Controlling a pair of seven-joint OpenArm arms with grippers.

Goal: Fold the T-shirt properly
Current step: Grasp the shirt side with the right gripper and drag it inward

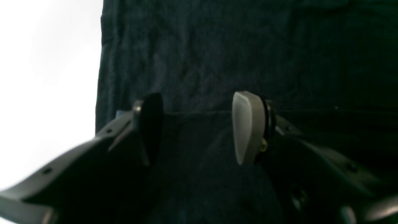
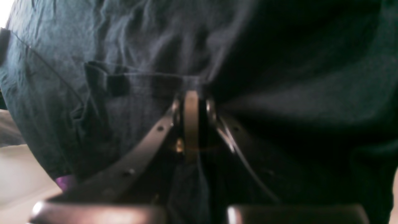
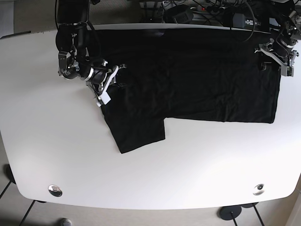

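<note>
A black T-shirt lies spread across the back half of the white table, one sleeve pointing toward the front. My right gripper is at the shirt's left side, by the sleeve. In the right wrist view this gripper is shut on a bunched fold of the dark cloth. My left gripper hovers at the shirt's right edge. The left wrist view shows this gripper open, with flat cloth beneath and between its fingers.
Cables and equipment crowd the table's back edge. Two round metal fittings sit near the front corners. Bare white tabletop shows just beside the shirt's edge in the left wrist view.
</note>
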